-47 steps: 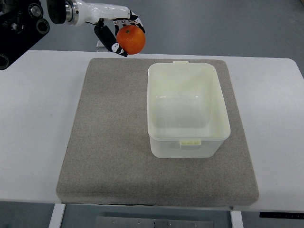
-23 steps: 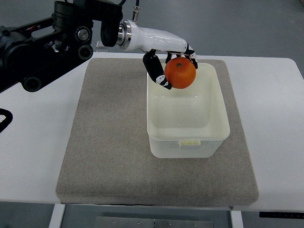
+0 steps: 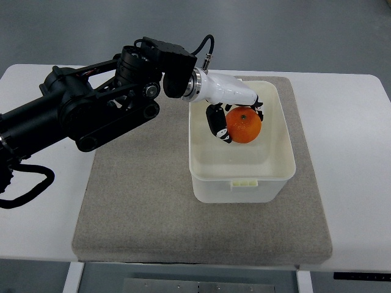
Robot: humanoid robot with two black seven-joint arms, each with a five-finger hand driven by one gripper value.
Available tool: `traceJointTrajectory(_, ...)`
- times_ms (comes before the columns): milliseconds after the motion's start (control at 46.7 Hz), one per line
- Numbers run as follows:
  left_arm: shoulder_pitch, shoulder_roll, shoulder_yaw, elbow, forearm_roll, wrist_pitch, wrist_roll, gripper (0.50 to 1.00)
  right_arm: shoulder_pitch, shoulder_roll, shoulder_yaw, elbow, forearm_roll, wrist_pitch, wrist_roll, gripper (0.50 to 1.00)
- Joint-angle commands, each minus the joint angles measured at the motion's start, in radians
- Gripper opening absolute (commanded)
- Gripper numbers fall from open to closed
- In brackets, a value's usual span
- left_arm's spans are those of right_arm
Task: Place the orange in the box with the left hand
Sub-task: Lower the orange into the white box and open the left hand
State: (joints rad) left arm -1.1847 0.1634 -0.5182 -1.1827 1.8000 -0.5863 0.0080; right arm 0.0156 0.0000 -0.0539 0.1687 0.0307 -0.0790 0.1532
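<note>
The white left hand (image 3: pixel 235 113) reaches into the open cream plastic box (image 3: pixel 242 182). Its fingers (image 3: pixel 217 122) are clamped around the round orange (image 3: pixel 244 126), inside the box's walls

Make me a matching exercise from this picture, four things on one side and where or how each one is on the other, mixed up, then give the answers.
Things:
1. orange
2. box
3. mat
4. left hand

Descriptions:
A. grey, lying flat on the white table
B. white, open-topped, standing on the mat
C. held in the fingers, inside the box opening
D. reaching in over the box rim, fingers closed around the fruit

Pairs: 1-C, 2-B, 3-A, 4-D
</note>
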Motion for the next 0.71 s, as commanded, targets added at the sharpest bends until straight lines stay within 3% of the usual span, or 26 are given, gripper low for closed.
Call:
traceJointTrajectory(0,0.013,-0.019,0.0,0.018,0.021,0.003,0.0,0.5,0.001,0.0,-0.001,0.0,0.0,-0.001,0.0,0.926)
traceJointTrajectory(107,0.017,-0.021,-0.002,0.02,0.022,0.005,0.0,0.527,0.001,0.0,-0.001,0.0,0.0,-0.001,-0.001,0.926)
traceJointTrajectory(193,0.019,-0.021,-0.002,0.02,0.021,0.005,0.0,0.651,0.001,0.0,-0.001,0.0,0.0,0.001,0.0,0.926)
traceJointTrajectory(300,0.019,-0.019,-0.003,0.021,0.021,0.005,0.0,0.763,0.0,0.0,-0.001,0.0,0.0,0.001,0.0,0.926)
traceJointTrajectory(343,0.019,-0.019,-0.003,0.021,0.021,0.005,0.0,0.782,0.0,0.0,0.0,0.0,0.0,-0.001,0.0,0.926)
traceJointTrajectory(450,0.019,-0.019,-0.012,0.021,0.016,0.006,0.0,0.975,0.001,0.0,-0.001,0.0,0.0,0.001,0.0,0.926)
traceJointTrajectory(685,0.017,-0.013,-0.016,0.02,0.009,0.005,0.0,0.994,0.001,0.0,-0.001,0.0,0.0,-0.001,0.0,0.926)
